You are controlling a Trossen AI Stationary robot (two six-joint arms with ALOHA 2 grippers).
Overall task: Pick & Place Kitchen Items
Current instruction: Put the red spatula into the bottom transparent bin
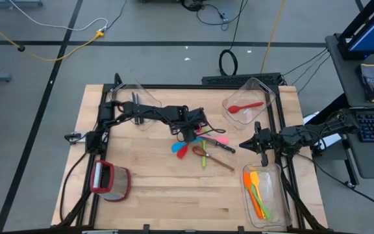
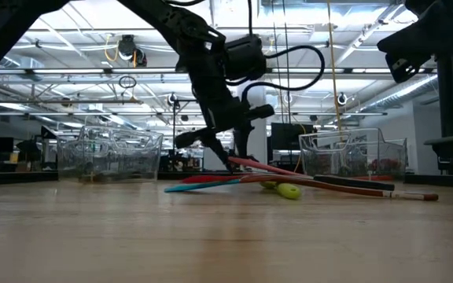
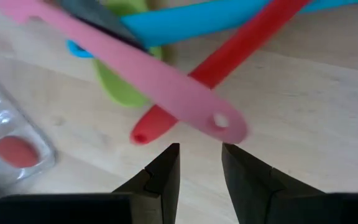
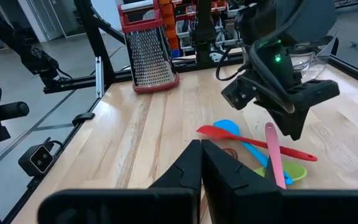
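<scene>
Two orange utensils (image 1: 257,188) in one bin (image 1: 273,214), one red spoon (image 1: 244,106) in another

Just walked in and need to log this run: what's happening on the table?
The left gripper, fingers open, hovers just over a pile of utensils mid-table, lined up with the pink spatula handle lying across a red one. The right gripper is shut and empty, waiting beside the orange-and-green bin. Another bin holds a red spoon.
</scene>
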